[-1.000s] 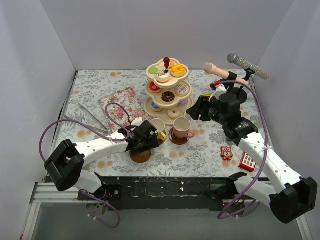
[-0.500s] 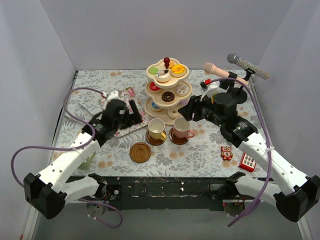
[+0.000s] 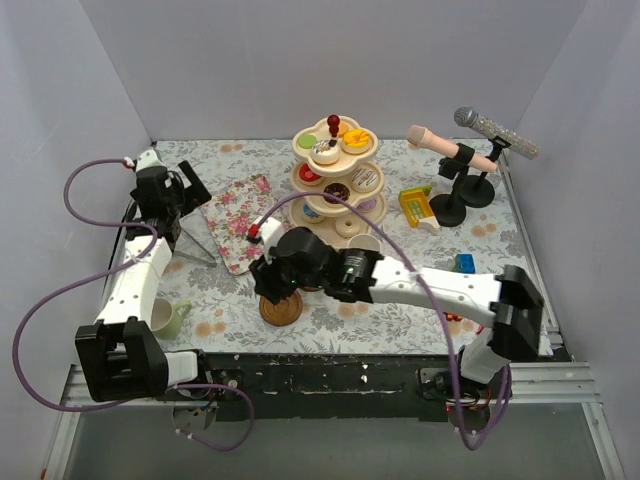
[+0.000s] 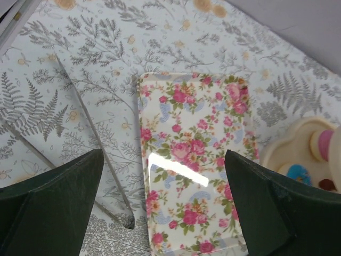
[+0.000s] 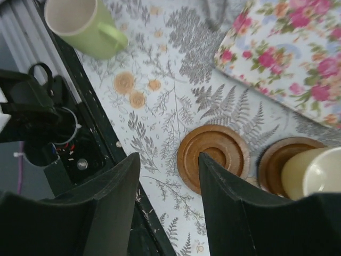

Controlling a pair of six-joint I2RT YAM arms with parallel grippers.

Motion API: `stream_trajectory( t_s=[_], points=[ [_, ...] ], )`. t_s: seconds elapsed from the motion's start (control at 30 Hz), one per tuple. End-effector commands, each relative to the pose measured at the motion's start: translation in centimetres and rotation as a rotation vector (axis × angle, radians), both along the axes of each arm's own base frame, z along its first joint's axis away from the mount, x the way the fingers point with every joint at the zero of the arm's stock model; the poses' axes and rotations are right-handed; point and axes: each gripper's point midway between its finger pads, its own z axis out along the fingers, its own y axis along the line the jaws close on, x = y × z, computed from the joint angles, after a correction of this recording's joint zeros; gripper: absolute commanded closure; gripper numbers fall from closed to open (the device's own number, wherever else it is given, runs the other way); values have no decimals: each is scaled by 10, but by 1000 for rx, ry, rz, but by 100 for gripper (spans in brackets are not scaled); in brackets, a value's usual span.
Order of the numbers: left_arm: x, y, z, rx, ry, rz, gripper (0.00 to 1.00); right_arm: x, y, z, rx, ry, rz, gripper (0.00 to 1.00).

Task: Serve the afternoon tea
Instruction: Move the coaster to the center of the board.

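Nearest, the green cup (image 5: 80, 21) stands well left of the right gripper (image 5: 169, 157), which hangs parted and empty directly over the bare saucer (image 5: 213, 157), far closer to it than the wide-open, empty left gripper (image 4: 162, 160) beyond, above the floral tray (image 4: 192, 122), though a second ago the left hovered there.

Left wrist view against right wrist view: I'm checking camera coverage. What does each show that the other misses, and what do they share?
Only the left wrist view shows an edge of the tiered stand. Only the right wrist view shows the green cup, an empty brown saucer and a cream cup on a second saucer. Both show the metal tongs, the floral tray and the fern-print tablecloth.
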Motion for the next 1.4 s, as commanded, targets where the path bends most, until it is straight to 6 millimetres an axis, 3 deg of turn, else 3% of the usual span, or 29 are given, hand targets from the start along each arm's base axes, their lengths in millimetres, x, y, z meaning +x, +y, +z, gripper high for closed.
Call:
stream_trajectory(
  t_s=[0.0,0.1,0.23,0.4,0.6,0.83,1.0,1.2,1.37],
  points=[
    [-3,18,2,119,-91,53,2,-7,23,-61,-152,91,31,44],
    [-11,24,-14,146,-91,78,2,-4,33,-95,-238,106,34,43],
    [-6,21,-8,143,-110,64,2,3,36,-138,-337,105,22,38],
    [-4,19,-20,127,-69,48,2,9,36,-165,-400,104,5,37],
    [-2,12,-26,101,-59,20,2,3,37,-188,-436,134,37,35],
    [-2,11,-30,97,-47,17,2,0,28,-197,-487,123,52,36],
    [-1,12,-32,97,-43,17,2,-18,15,-209,-533,175,95,39],
    [-1,12,-30,98,-47,20,2,-38,-15,-209,-577,220,90,41],
    [-1,12,-30,99,-47,20,2,-49,-55,-214,-643,264,42,41]
  ],
)
